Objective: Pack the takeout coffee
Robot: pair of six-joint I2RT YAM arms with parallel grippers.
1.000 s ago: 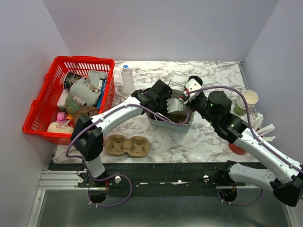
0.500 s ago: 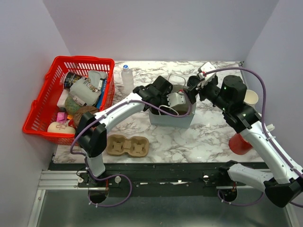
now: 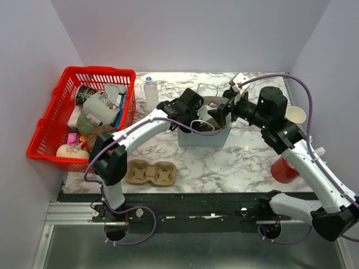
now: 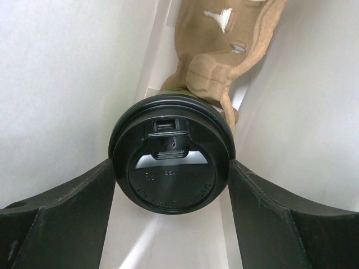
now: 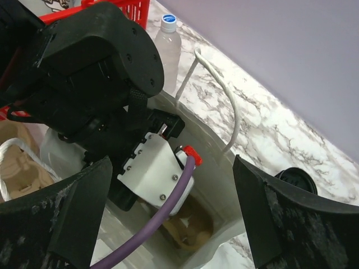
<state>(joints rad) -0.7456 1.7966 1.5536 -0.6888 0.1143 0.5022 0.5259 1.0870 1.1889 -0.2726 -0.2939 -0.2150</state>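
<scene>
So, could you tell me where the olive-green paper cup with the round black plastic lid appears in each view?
Left wrist: olive-green paper cup dead centre, seen from its top.
Top external: hidden inside the white paper bag, centre.
Right wrist: hidden behind the left gripper.
Shared landmark: the bag.

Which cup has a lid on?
The small olive-green paper cup inside the white bag, under a round black plastic sip lid. The red cup and the stack of green cups show no lid.
</scene>
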